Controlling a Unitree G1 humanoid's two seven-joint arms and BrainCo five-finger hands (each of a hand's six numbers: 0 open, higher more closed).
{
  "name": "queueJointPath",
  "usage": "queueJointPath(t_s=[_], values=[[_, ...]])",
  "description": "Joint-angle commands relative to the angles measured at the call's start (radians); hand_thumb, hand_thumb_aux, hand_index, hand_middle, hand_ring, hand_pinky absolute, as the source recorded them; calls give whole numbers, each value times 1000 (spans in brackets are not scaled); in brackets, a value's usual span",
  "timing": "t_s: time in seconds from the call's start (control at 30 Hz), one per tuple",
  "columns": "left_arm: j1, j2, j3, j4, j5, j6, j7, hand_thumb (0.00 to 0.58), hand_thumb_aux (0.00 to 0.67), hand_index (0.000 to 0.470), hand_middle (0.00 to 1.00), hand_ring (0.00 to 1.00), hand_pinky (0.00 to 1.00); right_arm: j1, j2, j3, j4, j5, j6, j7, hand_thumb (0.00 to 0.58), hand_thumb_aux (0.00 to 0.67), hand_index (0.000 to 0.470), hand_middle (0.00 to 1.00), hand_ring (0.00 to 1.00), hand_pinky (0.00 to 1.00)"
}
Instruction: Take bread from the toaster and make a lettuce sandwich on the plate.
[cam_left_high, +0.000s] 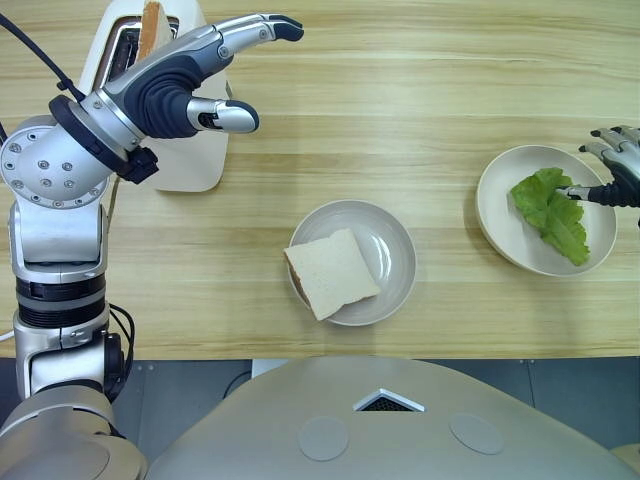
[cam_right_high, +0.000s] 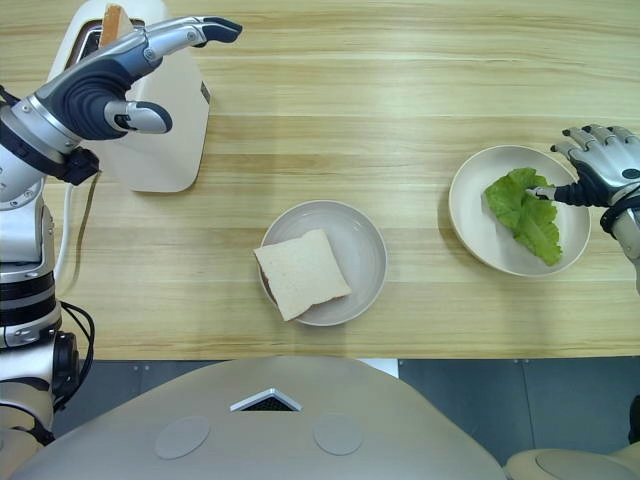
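Observation:
A white toaster (cam_left_high: 190, 150) stands at the far left with one bread slice (cam_left_high: 150, 27) sticking up from a slot. My left hand (cam_left_high: 205, 75) hovers over the toaster, fingers stretched out and holding nothing. A slice of bread (cam_left_high: 331, 272) lies on the plate (cam_left_high: 385, 235) in the middle of the table, overhanging its near left rim. At the right, a lettuce leaf (cam_right_high: 522, 212) lies in a shallow bowl (cam_right_high: 475, 225). My right hand (cam_right_high: 597, 160) is at the bowl's right rim, a fingertip touching the leaf, nothing gripped.
The wooden table (cam_left_high: 400, 100) stretches wide between toaster, plate and bowl. The toaster's cord (cam_right_high: 70, 230) hangs down at the left edge. The table's front edge runs just below the plate.

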Motion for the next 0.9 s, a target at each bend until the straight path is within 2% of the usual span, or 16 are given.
queueJointPath(t_s=[0.03, 0.17, 0.4, 0.5, 0.57, 0.63, 0.67, 0.73, 0.77, 0.9], values=[[1, 14, 3, -8, -7, 14, -5, 0, 0, 0, 0, 0, 0, -13, -6, 29, 15, -5, -7, 6, 275, 184, 129, 0, 0, 0], [1, 14, 1, -20, -11, 22, -4, 0, 0, 0, 0, 0, 0, -21, -7, 68, 43, -34, -12, -22, 297, 202, 142, 0, 0, 0], [29, 22, 20, -42, -11, 24, 0, 0, 0, 0, 0, 0, 0, -75, 38, 152, 110, -98, 15, -84, 294, 200, 140, 0, 0, 0], [44, 29, 40, -65, -17, 30, 0, 0, 0, 0, 0, 0, 0, -90, 45, 174, 147, -105, 14, -111, 319, 221, 155, 0, 0, 0], [51, 30, 48, -75, -19, 35, 0, 0, 0, 0, 0, 0, 0, -100, 50, 188, 160, -107, 13, -120, 434, 334, 234, 0, 0, 0], [55, 28, 50, -79, -20, 38, 0, 0, 0, 0, 0, 0, 0, -111, 55, 204, 169, -106, 10, -124, 456, 360, 253, 0, 0, 0], [57, 27, 48, -77, -19, 38, 0, 0, 0, 0, 0, 0, 0, -116, 59, 212, 175, -106, 8, -127, 493, 410, 288, 0, 0, 0], [61, 25, 45, -72, -19, 36, 2, 0, 0, 0, 0, 0, 0, -126, 62, 227, 187, -107, 5, -136, 563, 554, 389, 0, 0, 0], [62, 25, 45, -70, -20, 36, 2, 0, 0, 0, 0, 0, 0, -132, 61, 232, 195, -106, 2, -140, 580, 670, 470, 0, 0, 0], [63, 23, 43, -56, -19, 33, 6, 0, 0, 0, 0, 0, 0, -155, 55, 235, 237, -76, -29, -160, 580, 670, 470, 0, 0, 0]])
